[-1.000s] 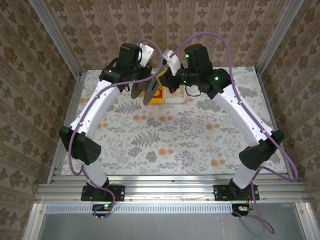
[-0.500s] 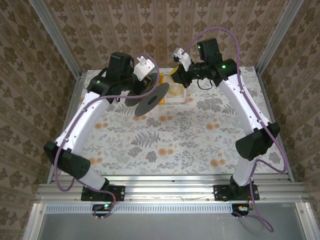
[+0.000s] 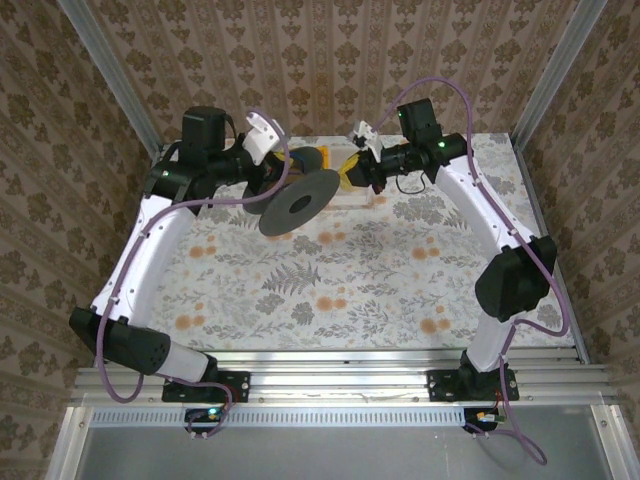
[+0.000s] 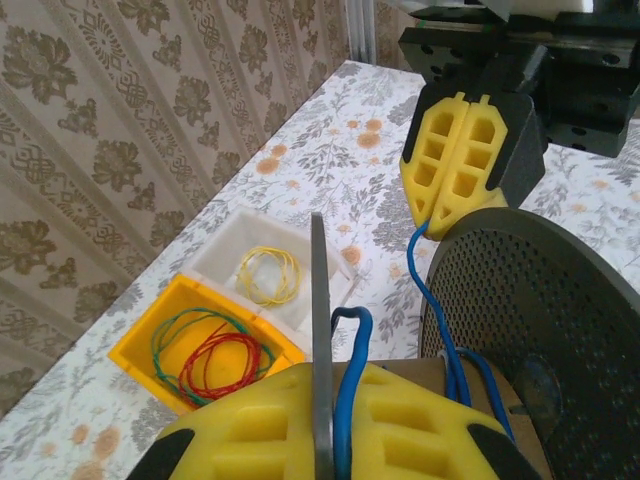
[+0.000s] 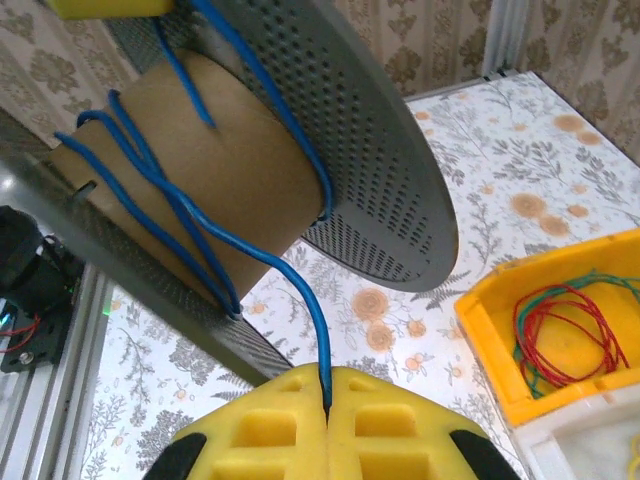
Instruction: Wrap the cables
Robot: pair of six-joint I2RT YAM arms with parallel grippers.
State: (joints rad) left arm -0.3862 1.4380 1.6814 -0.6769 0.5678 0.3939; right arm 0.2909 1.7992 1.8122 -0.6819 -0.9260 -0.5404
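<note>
Mid-winding, it seems: left pincer (image 4: pixel 322 400) clamps spool (image 3: pixel 297 200), right pincer (image 5: pixel 328 395) pinches blue cable (image 5: pixel 303 300). Next wrap needs tension.

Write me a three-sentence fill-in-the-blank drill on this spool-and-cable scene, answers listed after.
The right gripper pinches the blue cable, which winds round the ____ clamped by the left gripper. The white bin holds one coil, coloured ____. The yellow bin holds a red coil and one that is ____.
Missing words: spool, yellow, green.
</note>
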